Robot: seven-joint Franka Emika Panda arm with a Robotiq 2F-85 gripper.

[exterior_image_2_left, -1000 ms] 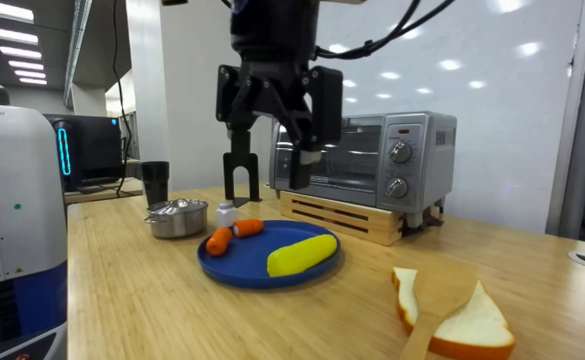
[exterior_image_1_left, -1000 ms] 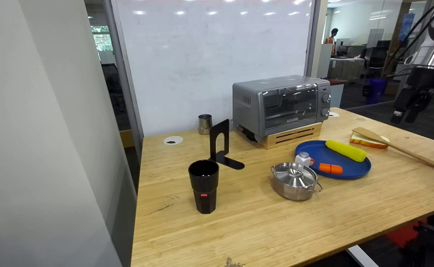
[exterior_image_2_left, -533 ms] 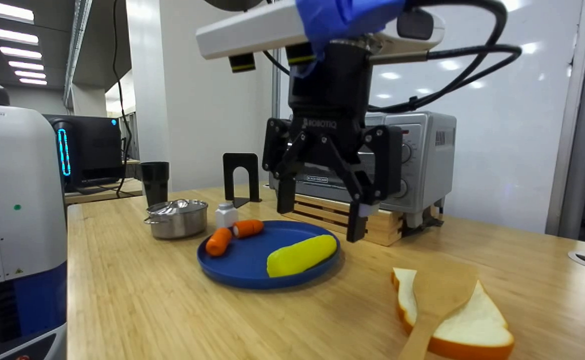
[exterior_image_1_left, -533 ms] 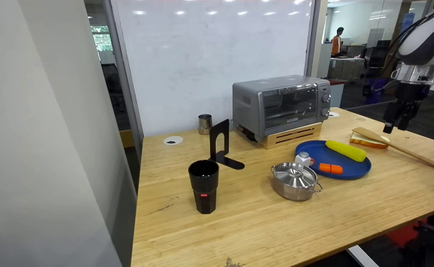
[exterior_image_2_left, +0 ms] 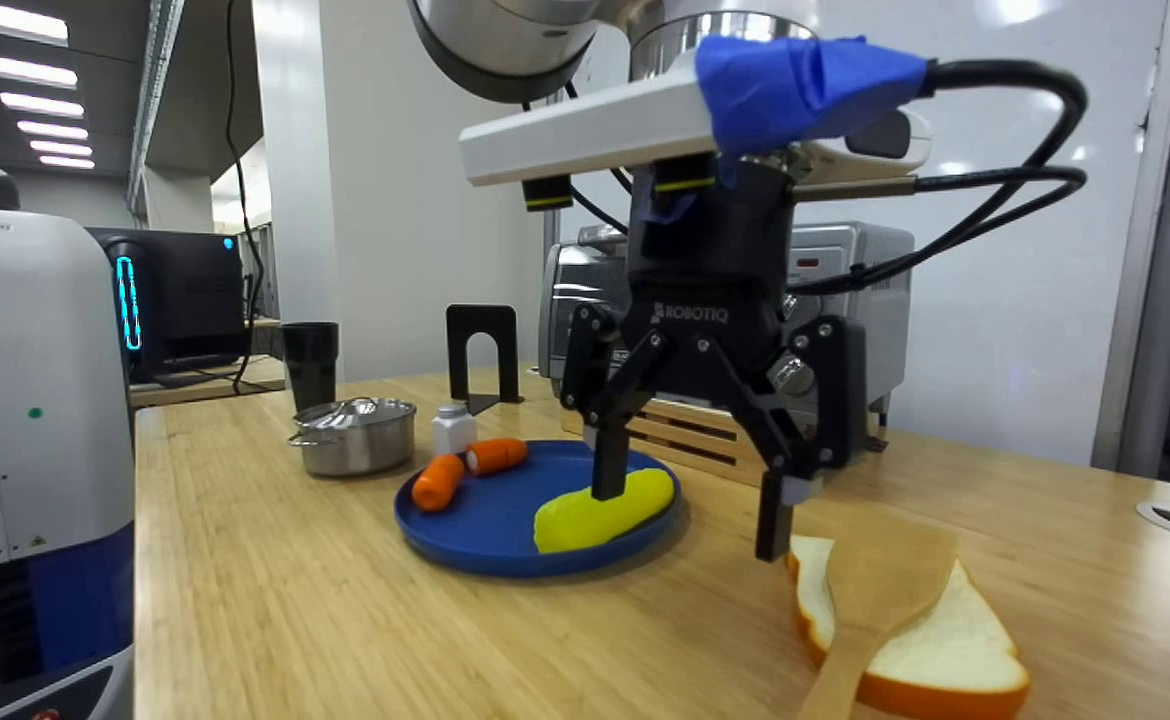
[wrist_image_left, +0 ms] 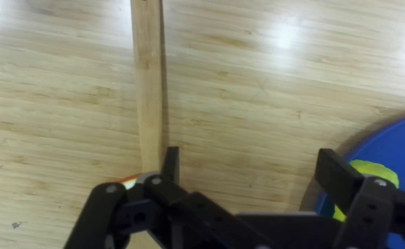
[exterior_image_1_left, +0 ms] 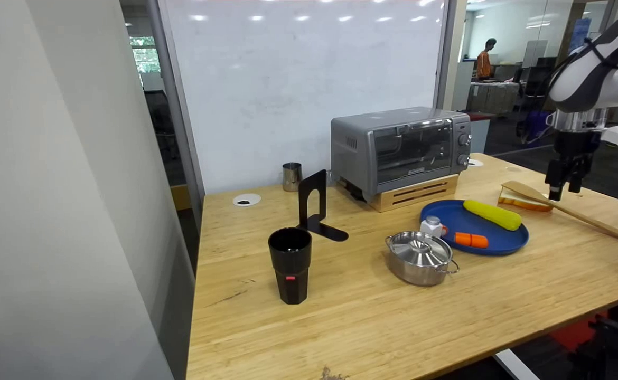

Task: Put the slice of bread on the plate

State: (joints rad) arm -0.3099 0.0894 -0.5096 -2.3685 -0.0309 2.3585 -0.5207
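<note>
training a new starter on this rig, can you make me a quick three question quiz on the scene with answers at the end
1. Multiple choice: what lies on top of the slice of bread?
A) a black cup
B) a wooden spatula
C) a metal pot

2. True or false: the gripper is open and holds nothing.

3. Fill in the blank: the slice of bread rests not on the blue plate but on the ____.

Key: 1. B; 2. true; 3. table
</note>
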